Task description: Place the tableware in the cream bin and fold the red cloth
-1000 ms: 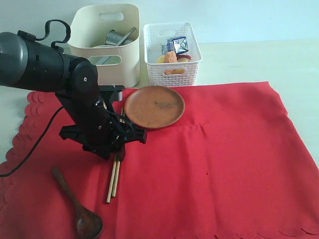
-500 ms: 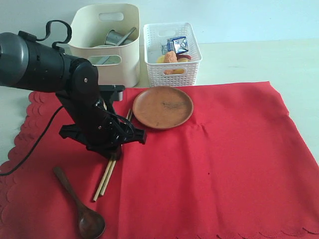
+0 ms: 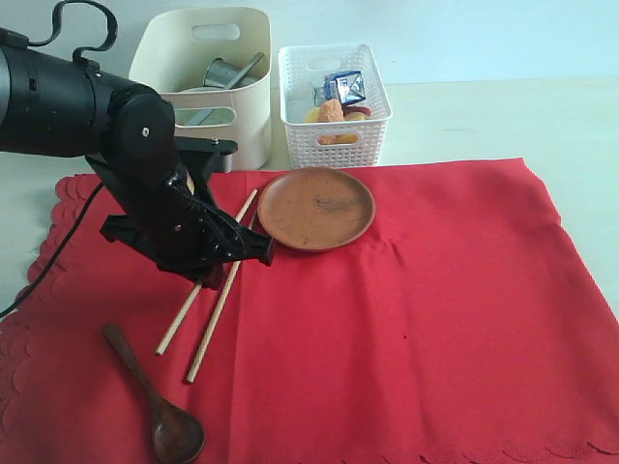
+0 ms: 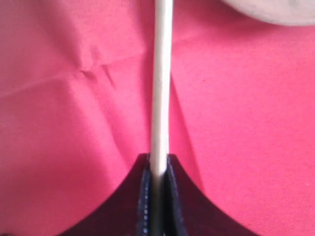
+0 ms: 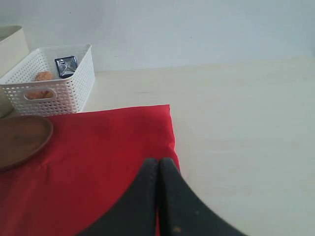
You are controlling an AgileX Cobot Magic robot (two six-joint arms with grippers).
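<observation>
Now splayed where they lay parallel a second ago, the chopsticks [image 3: 215,324] are seen on the unfolded red cloth [image 3: 435,319], one clamped in the closed left gripper [image 4: 158,164]. The right gripper [image 5: 158,169] is held closed, empty. Plate [image 3: 315,207] and spoon [image 3: 155,406] are left for the cream bin [image 3: 242,126]; pale table [image 3: 503,116], bare wall [image 3: 464,29].

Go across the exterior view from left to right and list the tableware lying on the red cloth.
dark wooden spoon → wooden chopsticks → round brown plate
</observation>
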